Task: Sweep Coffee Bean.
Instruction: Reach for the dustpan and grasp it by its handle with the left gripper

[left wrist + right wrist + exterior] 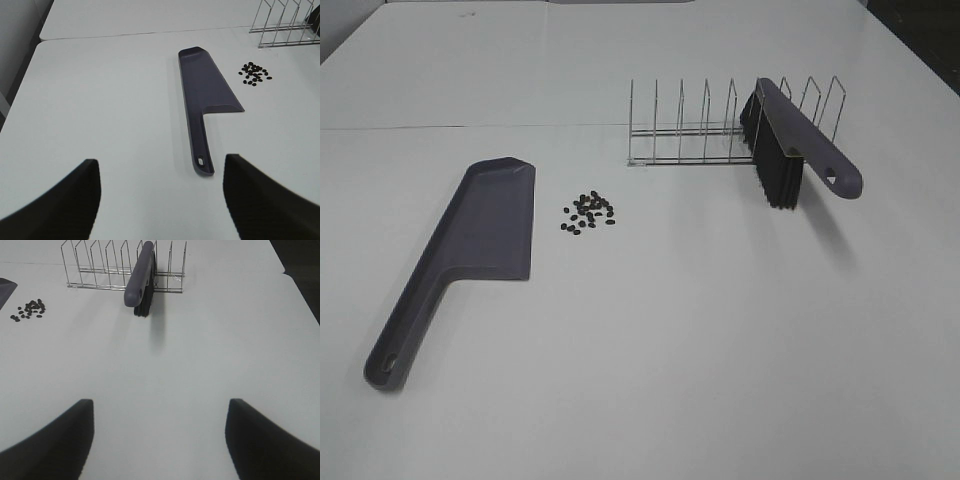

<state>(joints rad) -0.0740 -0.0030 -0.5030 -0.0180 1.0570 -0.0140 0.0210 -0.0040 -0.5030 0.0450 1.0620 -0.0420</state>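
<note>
A loose cluster of dark coffee beans [588,211] lies on the white table, just right of the purple-grey dustpan [485,235]. The dustpan lies flat, its handle toward the front left. A purple-grey brush [788,150] with dark bristles rests in a wire rack [705,130] behind the beans to the right. The left gripper [160,200] is open and empty, short of the dustpan's [205,95] handle end; the beans [255,74] lie beyond. The right gripper [159,440] is open and empty, well short of the brush [141,272]; the beans [30,309] show far off to one side.
The wire rack [120,270] has several upright dividers. A seam [470,127] runs across the table behind the dustpan. The table's edge [20,85] shows in the left wrist view, and another edge [300,290] in the right wrist view.
</note>
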